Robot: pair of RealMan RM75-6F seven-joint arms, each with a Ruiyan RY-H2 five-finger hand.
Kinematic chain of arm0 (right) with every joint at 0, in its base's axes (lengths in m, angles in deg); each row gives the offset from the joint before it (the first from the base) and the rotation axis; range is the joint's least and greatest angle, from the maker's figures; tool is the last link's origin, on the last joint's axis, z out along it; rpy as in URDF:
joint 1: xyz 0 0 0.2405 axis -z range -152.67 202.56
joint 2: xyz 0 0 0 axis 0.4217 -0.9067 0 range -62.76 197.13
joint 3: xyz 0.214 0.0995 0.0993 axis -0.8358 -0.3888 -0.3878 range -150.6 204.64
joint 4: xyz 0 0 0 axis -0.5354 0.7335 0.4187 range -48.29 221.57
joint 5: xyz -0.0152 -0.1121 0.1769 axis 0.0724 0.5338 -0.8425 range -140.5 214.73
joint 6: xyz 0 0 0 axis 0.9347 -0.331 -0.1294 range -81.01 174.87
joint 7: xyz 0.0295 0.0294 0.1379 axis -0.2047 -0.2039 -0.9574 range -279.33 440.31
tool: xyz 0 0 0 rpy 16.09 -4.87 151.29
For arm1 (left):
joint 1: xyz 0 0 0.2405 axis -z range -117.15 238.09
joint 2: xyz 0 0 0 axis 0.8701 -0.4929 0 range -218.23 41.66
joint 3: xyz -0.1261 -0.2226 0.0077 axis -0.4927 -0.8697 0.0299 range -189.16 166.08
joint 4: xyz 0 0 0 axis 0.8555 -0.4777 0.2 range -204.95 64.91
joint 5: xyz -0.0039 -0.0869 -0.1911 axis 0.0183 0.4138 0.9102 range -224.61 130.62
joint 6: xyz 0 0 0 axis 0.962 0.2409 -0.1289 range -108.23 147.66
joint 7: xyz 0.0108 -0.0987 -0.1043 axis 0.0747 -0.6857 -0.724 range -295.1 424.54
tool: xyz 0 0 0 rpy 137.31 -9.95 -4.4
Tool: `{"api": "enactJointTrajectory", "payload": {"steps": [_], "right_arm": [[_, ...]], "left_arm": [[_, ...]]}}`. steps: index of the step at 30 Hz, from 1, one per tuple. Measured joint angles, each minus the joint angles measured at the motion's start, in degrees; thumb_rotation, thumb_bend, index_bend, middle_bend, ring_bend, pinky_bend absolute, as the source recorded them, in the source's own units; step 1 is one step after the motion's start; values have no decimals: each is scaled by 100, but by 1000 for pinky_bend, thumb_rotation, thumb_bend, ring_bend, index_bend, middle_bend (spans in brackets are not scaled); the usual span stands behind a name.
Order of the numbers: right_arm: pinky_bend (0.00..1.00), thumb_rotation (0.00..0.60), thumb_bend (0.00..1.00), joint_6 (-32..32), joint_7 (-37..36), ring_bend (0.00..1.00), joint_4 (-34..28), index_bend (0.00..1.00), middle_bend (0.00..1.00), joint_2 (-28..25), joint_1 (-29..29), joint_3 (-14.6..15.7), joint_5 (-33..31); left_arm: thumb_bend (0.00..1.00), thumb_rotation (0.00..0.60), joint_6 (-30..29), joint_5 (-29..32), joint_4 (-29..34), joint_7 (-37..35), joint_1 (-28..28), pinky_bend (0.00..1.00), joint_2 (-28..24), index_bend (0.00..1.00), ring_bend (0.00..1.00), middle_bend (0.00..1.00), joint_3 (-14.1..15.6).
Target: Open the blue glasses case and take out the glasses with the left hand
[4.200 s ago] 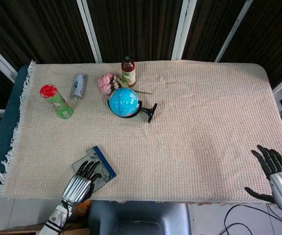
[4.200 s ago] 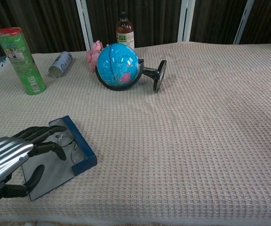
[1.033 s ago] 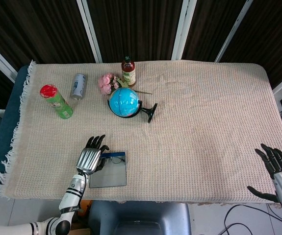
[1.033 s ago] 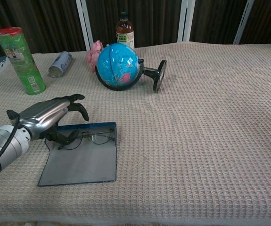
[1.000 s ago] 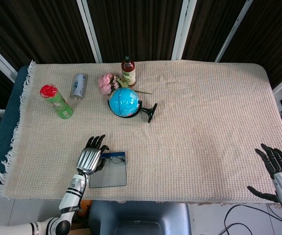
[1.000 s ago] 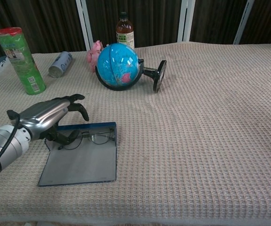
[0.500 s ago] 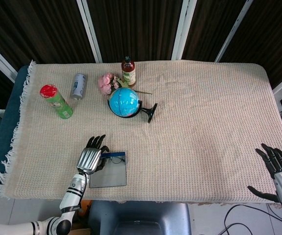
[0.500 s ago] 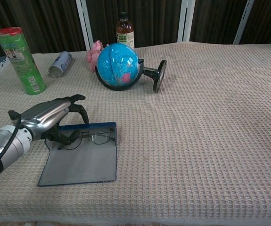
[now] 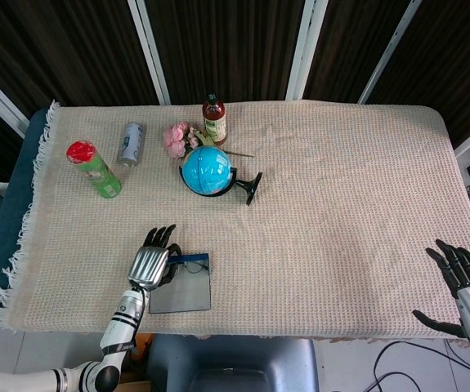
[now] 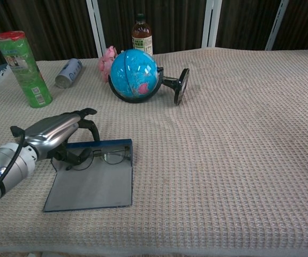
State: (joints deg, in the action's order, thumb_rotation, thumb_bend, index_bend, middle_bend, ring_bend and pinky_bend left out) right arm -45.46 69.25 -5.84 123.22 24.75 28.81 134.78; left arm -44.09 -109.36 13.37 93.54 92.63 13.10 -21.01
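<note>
Our blue glasses case point(image 10: 92, 179) lies open and flat near the lower left of the chest view, and the glasses point(image 10: 101, 157) sit at its far edge, against the blue rim. Our left hand point(image 10: 57, 134) is at the left end of the glasses, with its thumb inside the case and a finger behind the blue rim. We cannot tell yet if the fingers have a real hold on the frame or only touch it. Our right hand point(image 9: 462, 282) rests at the lower right corner of the head view with its fingers spread and nothing in it. We think the case part is done and the picking part is next. To do it well, we should pinch the thin frame at the left lens, softly, so it does not bend. Then we should lift straight up, slow, so the glasses do not catch on the rim and drag the case along. The globe point(image 10: 135, 75) and the green can point(image 10: 22, 60) are well apart from us.
</note>
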Motion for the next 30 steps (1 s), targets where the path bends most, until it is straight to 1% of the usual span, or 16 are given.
{"api": "enactJointTrajectory", "payload": {"steps": [7,15,30], "right_arm": [[0,600,176,6,15,0,-7,0,0,1,-1,0,-1],[0,600,176,-7,15,0,-4,0,0,2,3,3,11],[0,600,176,-27,6,0,2,0,0,4,12,7,24]], "left_arm": [[473,600,-24,-34,62,-59,10,0,-21,414,0,0,27],[476,600,-57,-70,59,-142,11,0,-2,435,0,0,46],[484,600,-241,-421,-171,-678,-58,0,159,484,0,0,71]]}}
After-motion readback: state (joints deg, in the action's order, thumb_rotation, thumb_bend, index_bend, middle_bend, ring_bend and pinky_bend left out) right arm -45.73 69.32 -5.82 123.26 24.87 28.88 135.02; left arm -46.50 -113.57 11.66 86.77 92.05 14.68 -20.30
